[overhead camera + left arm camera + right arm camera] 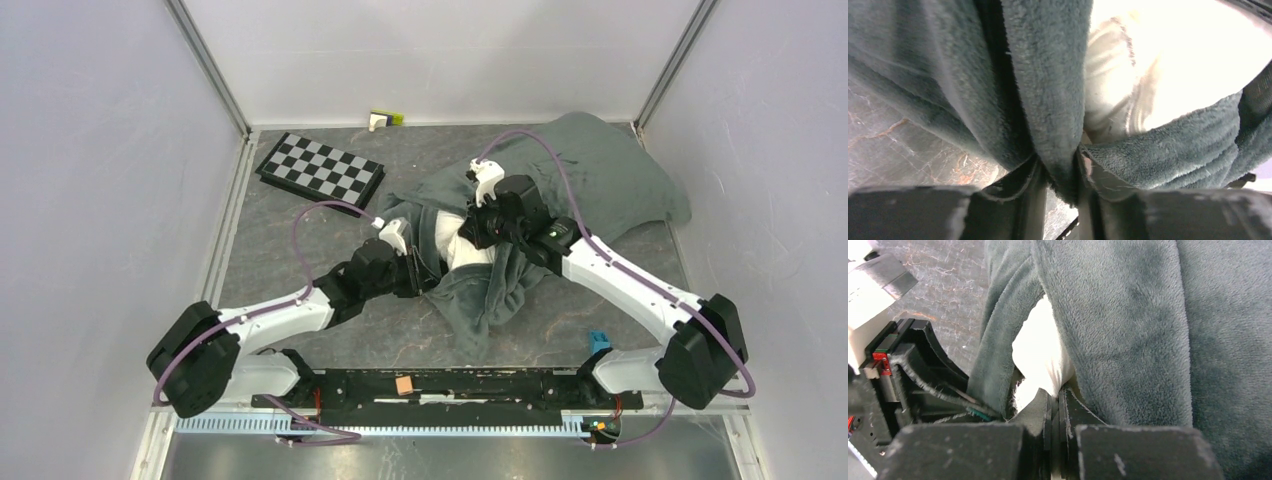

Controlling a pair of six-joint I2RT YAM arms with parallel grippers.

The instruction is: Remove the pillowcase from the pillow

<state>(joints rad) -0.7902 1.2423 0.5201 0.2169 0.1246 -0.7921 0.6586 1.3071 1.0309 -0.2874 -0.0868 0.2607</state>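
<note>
The pillowcase (600, 180) shows only its plain dark grey side and lies bunched from the table's middle to the back right. A patch of the white pillow (455, 240) shows through its opening between the two grippers. My left gripper (425, 272) is slightly open around a fold of the pillowcase (1048, 75); the left wrist view shows grey plush between the fingers, with the pillow (1168, 60) behind. My right gripper (470, 235) is shut; the right wrist view shows it (1054, 395) pinching a tip of the pillow (1040, 355) between folds of the pillowcase (1128, 325).
A flat black-and-white checkerboard (320, 168) lies at the back left. A small white and green object (385, 119) sits against the back wall. Enclosure walls stand on the left, right and back. A blue part (599, 342) sits by the right arm's base.
</note>
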